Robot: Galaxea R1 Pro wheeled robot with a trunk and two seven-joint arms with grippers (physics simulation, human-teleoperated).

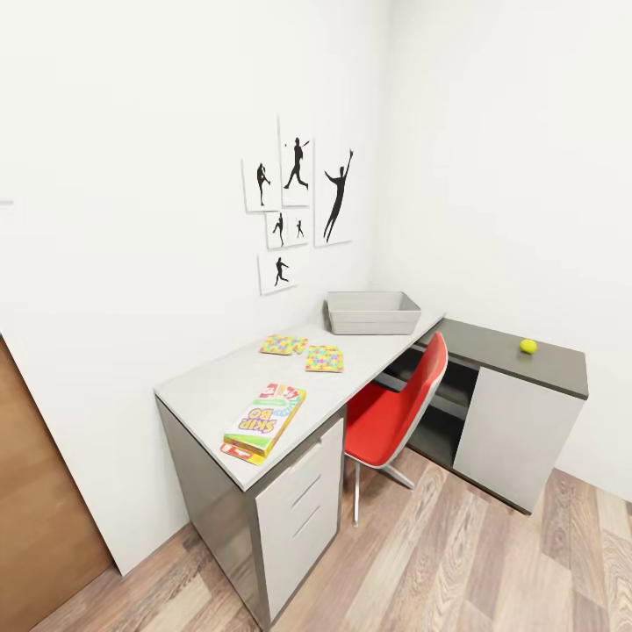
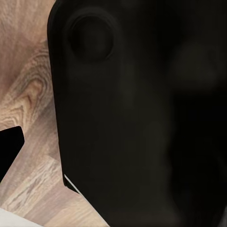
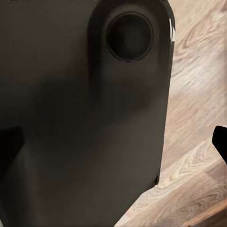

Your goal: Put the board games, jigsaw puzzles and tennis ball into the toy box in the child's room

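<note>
The toy box, a light grey tub, stands at the far end of the pale table, by the wall. Two jigsaw puzzles lie flat just in front of it. A SKIP-BO board game lies near the table's front corner. The tennis ball rests on the dark section of the table at the right. In the wrist views my left gripper and right gripper hang over the wood floor beside my dark body, with nothing between their fingers.
A red chair is pushed in at the table's inner corner, between the drawers and a white door. Sports-silhouette prints hang on the white wall. A brown door stands at the left. Wood floor lies in front.
</note>
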